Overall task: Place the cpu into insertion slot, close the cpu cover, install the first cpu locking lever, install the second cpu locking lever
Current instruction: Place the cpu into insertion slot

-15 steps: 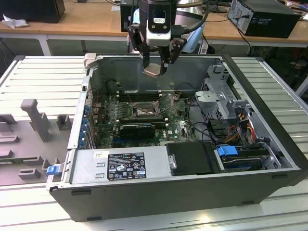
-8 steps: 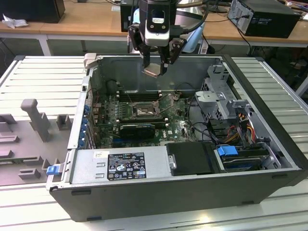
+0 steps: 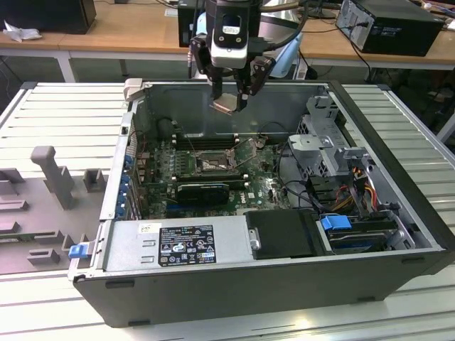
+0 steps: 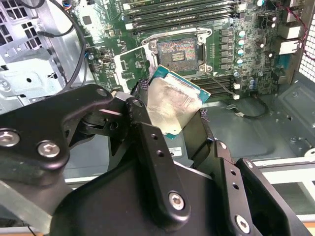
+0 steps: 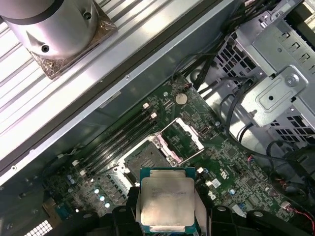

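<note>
Our end effector (image 3: pixel 229 98), upper centre, grips the cpu (image 3: pixel 224 104); we should bring it level and square onto the slot (image 3: pixel 211 163).

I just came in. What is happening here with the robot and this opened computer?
The robot arm's hand holds the cpu between its fingers, in the air above the open computer case. The insertion slot on the green board below has no chip in it, and the cpu cover stands swung open beside it. So the cpu is picked up but not yet placed, and the cover is not yet closed.
</note>
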